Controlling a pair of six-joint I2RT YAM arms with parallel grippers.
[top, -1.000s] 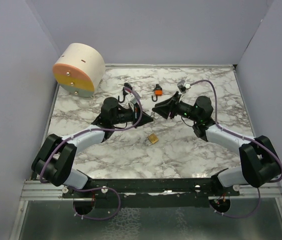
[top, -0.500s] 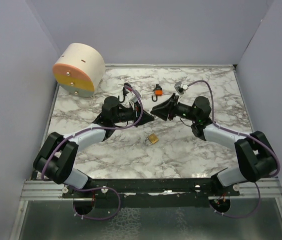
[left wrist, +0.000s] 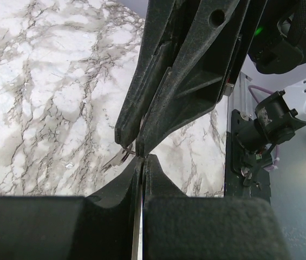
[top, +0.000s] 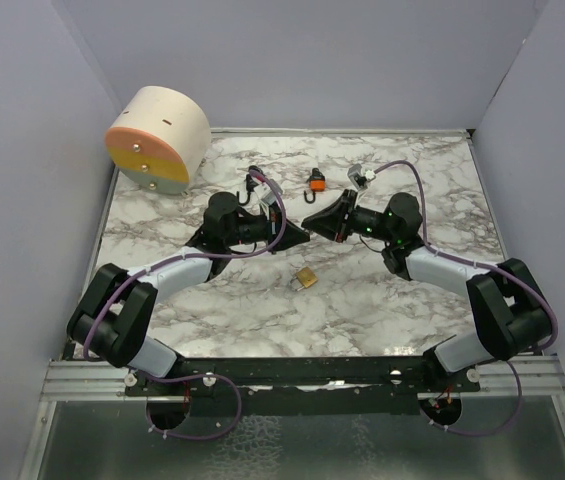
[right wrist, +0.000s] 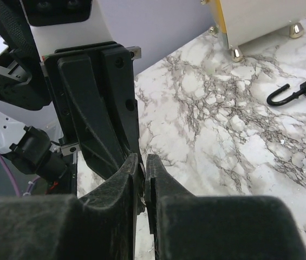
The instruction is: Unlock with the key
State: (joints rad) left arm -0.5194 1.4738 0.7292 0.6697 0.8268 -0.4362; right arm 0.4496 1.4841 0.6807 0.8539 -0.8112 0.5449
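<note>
Mid-tabletop (top: 382, 300), both arms meet tip to tip, raised off the surface.

Step in hand, as I read it: passing the key (left wrist: 117, 158) from one tool to the other, ahead of any work on a lock. No lock is touched yet.

Left tool (left wrist: 143, 161): jaws pressed fully together. The key juts sideways from just where the two tips meet, a small bright sliver, and looks pinched there by the left.

Right tool (right wrist: 143, 161): jaws drawn to a thin slit, nose against the left tool's tip. Its wrist view hides the key behind the fingers, so you cannot tell whether it has a bite on the metal or only brackets it.

Locks on the tabletop:
- brass padlock (top: 305, 278), near side, just below the meeting tips, lying free.
- orange lock (top: 316, 181), far side, close behind the right tool.
- black lock (top: 255, 186), far side, behind the left arm, shackle hooked open-looking.
Which one the key fits, you cannot tell from here. The brass one is closest.

Next move calls for: confirm the right has a firm hold before you loosen the left, since a thin key can twist or drop in the swap. Then you need the blade pointing clear of the fingers, and the free tool to steady the chosen lock.
</note>
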